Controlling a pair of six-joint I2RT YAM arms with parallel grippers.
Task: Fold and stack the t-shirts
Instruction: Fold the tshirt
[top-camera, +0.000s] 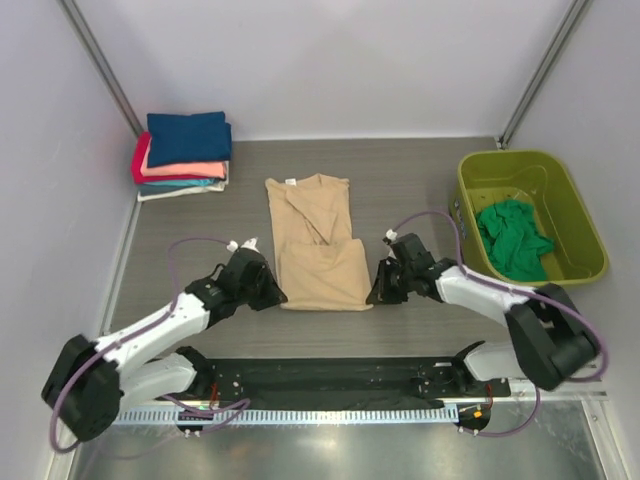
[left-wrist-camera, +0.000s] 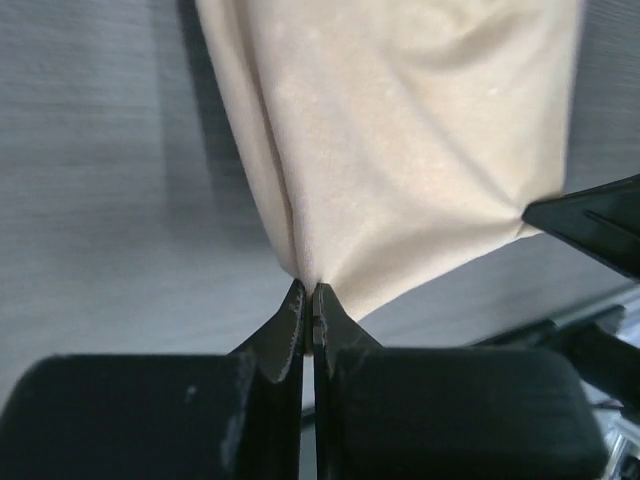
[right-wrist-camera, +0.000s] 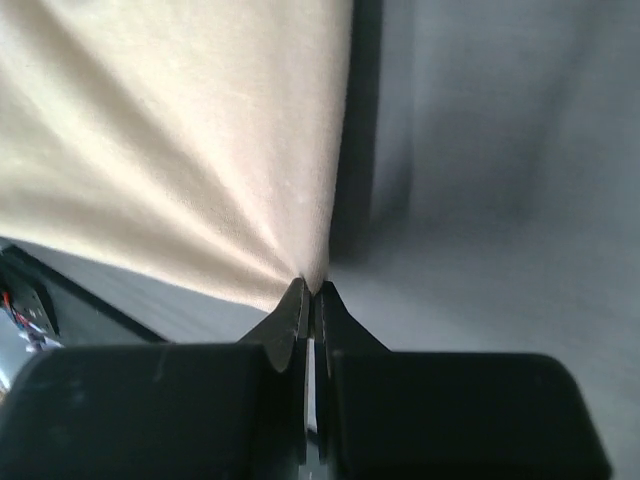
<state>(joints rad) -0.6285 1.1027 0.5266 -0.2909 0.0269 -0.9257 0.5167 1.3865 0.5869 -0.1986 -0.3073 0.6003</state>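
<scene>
The left end effector (left-wrist-camera: 308, 288) is pressed together on the tan t-shirt's (top-camera: 312, 215) near left corner, and the right end effector (right-wrist-camera: 310, 285) pinches its near right corner. The shirt lies between and beyond them on the bench (top-camera: 420, 180), hem half doubled over. A folded t-shirt stack (top-camera: 185, 155) sits well beyond the left end effector.

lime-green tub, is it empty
No, a crumpled emerald green t-shirt lies inside the lime-green tub.
</scene>
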